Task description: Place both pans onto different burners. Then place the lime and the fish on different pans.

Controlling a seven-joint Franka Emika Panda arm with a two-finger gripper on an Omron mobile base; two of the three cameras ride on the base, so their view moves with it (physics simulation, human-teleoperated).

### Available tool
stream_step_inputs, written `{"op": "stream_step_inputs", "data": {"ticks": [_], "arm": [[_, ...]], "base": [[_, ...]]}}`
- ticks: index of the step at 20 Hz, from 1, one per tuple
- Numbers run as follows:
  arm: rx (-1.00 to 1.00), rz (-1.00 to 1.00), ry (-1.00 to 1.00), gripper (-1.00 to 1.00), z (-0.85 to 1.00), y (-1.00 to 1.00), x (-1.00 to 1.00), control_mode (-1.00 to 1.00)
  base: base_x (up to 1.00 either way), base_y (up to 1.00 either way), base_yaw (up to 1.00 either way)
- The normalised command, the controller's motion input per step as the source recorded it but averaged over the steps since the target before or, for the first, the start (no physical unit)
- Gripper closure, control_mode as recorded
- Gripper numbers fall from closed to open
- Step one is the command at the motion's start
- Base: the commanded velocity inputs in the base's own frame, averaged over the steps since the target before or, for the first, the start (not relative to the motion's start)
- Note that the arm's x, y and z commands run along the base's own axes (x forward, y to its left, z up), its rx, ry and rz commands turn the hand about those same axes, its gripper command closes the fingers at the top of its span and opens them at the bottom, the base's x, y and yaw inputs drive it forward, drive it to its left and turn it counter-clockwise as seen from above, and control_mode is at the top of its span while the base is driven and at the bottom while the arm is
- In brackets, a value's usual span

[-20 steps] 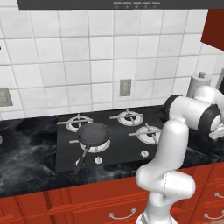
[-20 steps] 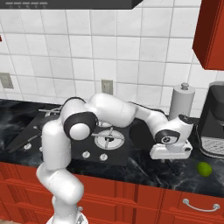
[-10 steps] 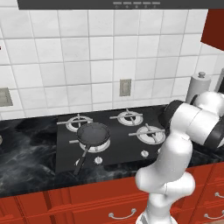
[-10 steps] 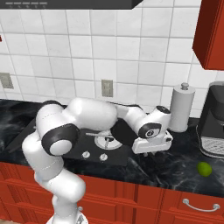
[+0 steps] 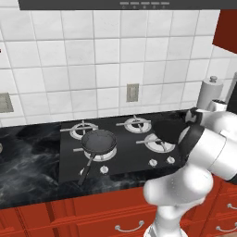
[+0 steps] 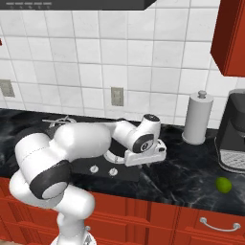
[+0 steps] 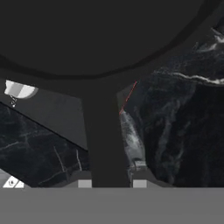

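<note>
The tool (image 7: 109, 181) was pinching the black pan's (image 5: 169, 130) handle (image 7: 103, 140) — carried in from the table's right toward the free front burner (image 5: 156, 143) since a second before.

Left base view: camera behind arm, left side, facing forward-down; cooktop (image 5: 69, 157) mid-distance, left of gripper. Right base view: behind arm, right side, facing forward-down; lime (image 6: 223, 184) right of gripper (image 6: 146, 160). Both share cooktop, tiled wall, counter. Hand view: looks along gripper (image 7: 111, 181), very close on pan handle (image 7: 100, 140).
</note>
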Motion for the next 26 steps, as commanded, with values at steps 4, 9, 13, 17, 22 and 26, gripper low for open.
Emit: {"op": "stream_step_inputs", "data": {"ticks": [4,9,13,17,22,26], "arm": [[0.0,0.01,0.0,1.0,0.0,0.25,0.21,-1.0],[-0.02,0.0,0.0,1.0,0.0,0.14,0.27,-1.0],[-0.07,0.0,0.0,1.0,-0.02,0.22,0.21,-1.0],[-0.06,0.02,0.0,1.0,-0.04,0.24,0.08,-1.0],[-0.05,0.03,0.0,1.0,-0.09,0.18,0.01,-1.0],[-0.03,0.03,0.0,1.0,-0.21,0.04,0.05,-1.0]], "base": [[0.0,0.0,0.0],[0.0,0.0,0.0],[0.0,0.0,0.0],[0.0,0.0,0.0],[0.0,0.0,0.0],[0.0,0.0,0.0]]}}
